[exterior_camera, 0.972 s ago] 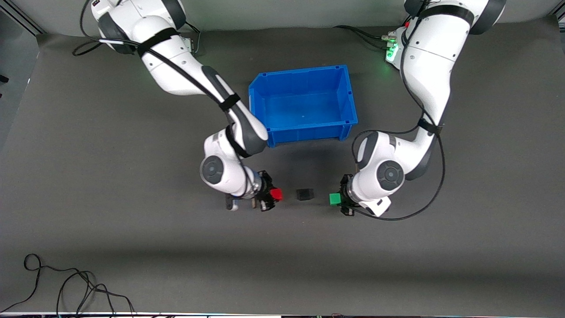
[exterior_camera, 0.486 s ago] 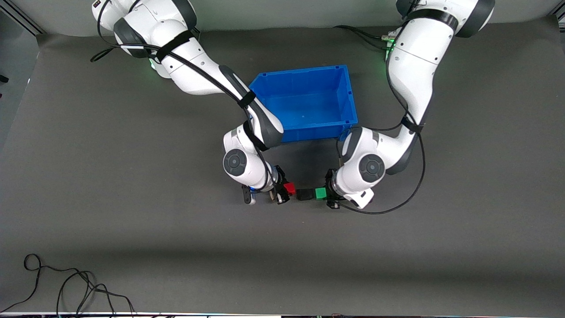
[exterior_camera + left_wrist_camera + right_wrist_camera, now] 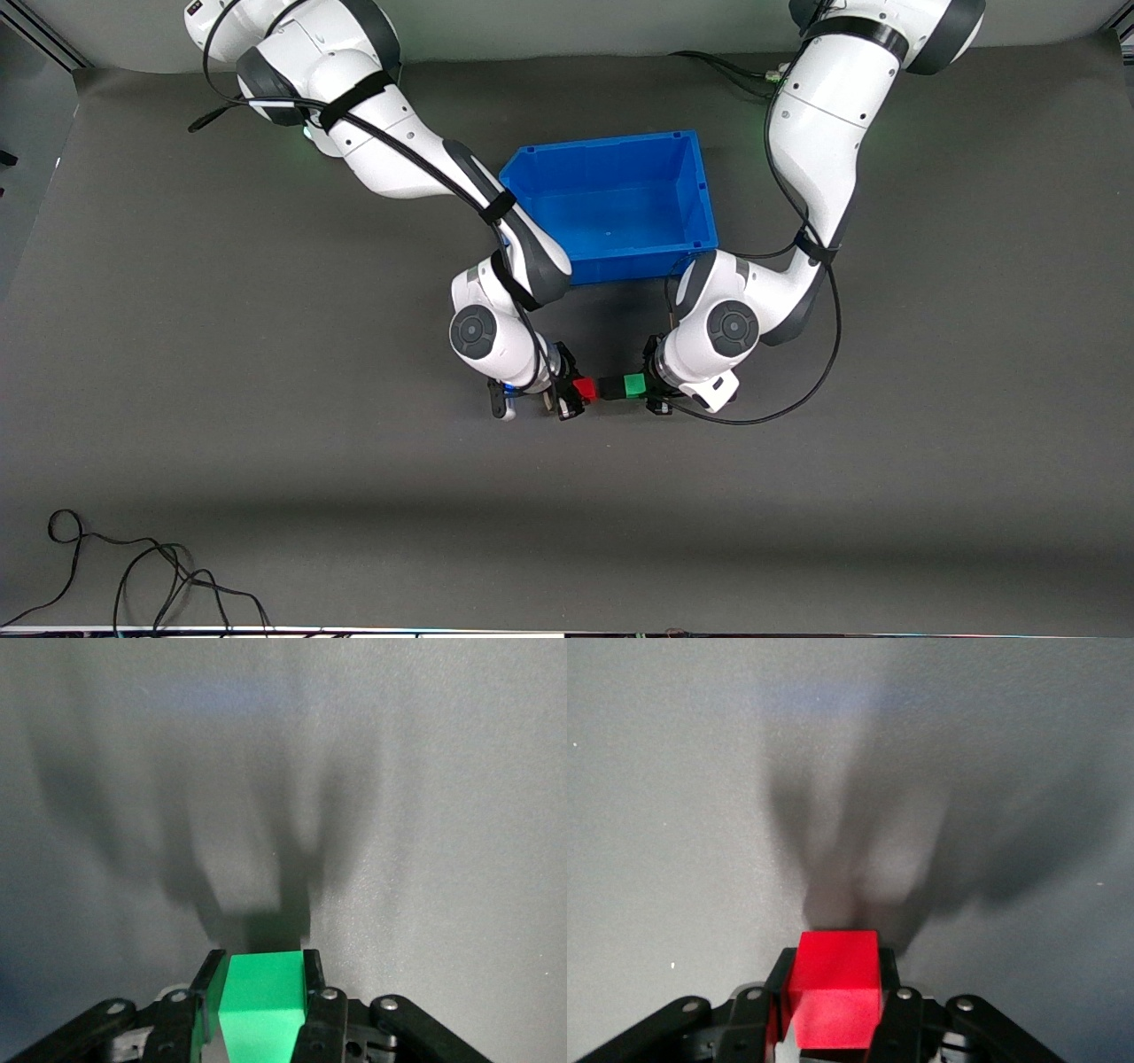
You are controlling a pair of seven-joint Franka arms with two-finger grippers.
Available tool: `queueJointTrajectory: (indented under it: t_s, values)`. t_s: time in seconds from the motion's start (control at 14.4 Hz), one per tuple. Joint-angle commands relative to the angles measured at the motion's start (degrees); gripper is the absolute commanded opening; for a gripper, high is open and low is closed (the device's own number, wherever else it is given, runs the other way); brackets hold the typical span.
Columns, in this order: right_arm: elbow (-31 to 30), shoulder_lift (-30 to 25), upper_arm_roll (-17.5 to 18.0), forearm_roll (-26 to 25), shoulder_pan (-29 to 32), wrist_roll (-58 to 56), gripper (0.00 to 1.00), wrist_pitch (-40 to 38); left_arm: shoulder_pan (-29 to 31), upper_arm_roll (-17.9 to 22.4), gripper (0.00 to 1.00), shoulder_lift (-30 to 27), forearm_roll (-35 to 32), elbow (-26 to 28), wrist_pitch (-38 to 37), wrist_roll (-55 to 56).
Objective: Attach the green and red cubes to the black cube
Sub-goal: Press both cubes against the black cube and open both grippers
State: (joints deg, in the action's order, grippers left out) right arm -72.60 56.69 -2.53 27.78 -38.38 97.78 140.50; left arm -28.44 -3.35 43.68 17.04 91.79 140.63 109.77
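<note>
A blue bin [image 3: 611, 208] sits at twelve o'clock of the black cube [image 3: 609, 387], which seems touched by both neighbours. The right gripper [image 3: 576, 391] clamps the red cube [image 3: 585, 388]; the left gripper [image 3: 640, 386] clamps the green cube [image 3: 633, 385]. Wrist views show only each pinched cube.

A: How many cubes?
B: Three: one red cube [image 3: 584, 388], one black cube [image 3: 609, 388], one green cube [image 3: 634, 385].
A: Bins?
B: One blue bin [image 3: 700, 199].
A: Arms?
B: Two.
</note>
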Motion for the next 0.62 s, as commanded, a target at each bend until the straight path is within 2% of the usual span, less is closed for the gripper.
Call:
queueJointTrajectory:
  t_s: [0.0, 0.28, 0.35, 0.42, 0.49, 0.56]
  values:
    - [2.46, 1.58, -0.28, -0.71, -1.16, 1.10, 0.25, 0.82, -1.18, 0.72, 0.00, -0.35, 0.80, 0.58, 0.88, 0.88]
    - [2.46, 1.66, -0.19, -0.27, -1.61, 1.19, 0.27, 2.06, -1.18, 0.80, 0.00, -0.35, 0.72, 0.58, 0.88, 1.06]
    - [2.38, 1.66, -0.19, -0.27, -1.61, 1.19, 0.50, 2.06, -1.18, 0.80, 0.08, -0.35, 0.63, 0.58, 0.88, 0.97]
    - [2.38, 1.58, -0.19, -0.36, -1.61, 1.01, 1.00, 2.06, -1.27, 0.80, 0.28, -0.35, 0.37, 0.58, 0.79, 0.88]
    - [2.38, 1.23, -0.28, -0.70, -1.61, 0.66, 1.00, 2.06, -1.18, 0.80, 0.44, -0.43, 0.28, 0.58, 0.79, 0.88]
    - [2.38, 0.62, -0.54, -0.71, -1.43, 0.23, 1.00, 1.97, -1.18, 0.80, 0.53, -0.52, 0.19, 0.58, 0.79, 0.88]
